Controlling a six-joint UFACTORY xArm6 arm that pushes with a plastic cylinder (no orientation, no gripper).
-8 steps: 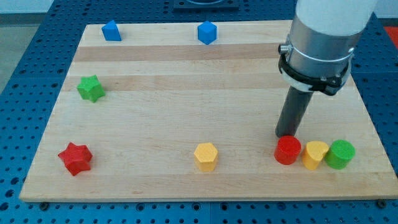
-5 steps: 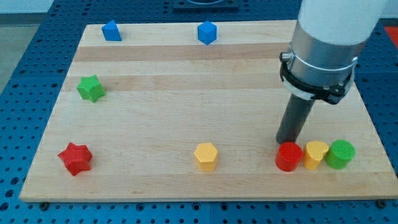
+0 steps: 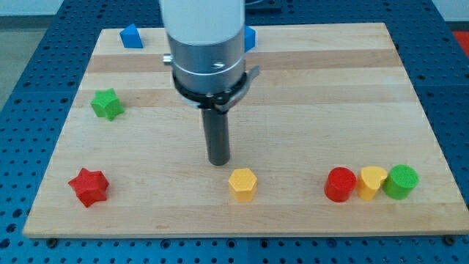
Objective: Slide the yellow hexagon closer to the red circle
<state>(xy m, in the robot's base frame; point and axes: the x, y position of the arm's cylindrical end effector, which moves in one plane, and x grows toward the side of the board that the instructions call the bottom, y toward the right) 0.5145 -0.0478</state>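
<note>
arm upright at view's centre, my tip [image 3: 218,162] on the board

we see a pale wooden surface [image 3: 308,95] of lengthwise planks, resting on a blue perforated base [image 3: 22,88]. along the view's bottom edge lie a red star [image 3: 89,186] at the left, a yellow hexagon [image 3: 242,184] near the middle, and at the right a tight row: red circle [image 3: 339,184], a yellow block [image 3: 371,182] touching it, and a green circle [image 3: 401,181] touching that. a green star [image 3: 107,104] sits at the left. a blue block [image 3: 131,36] lies near the top left corner; another blue block [image 3: 250,37] is partly hidden. my tip [image 3: 218,162] rests on the surface just above and left of the yellow hexagon, apart from it.
</note>
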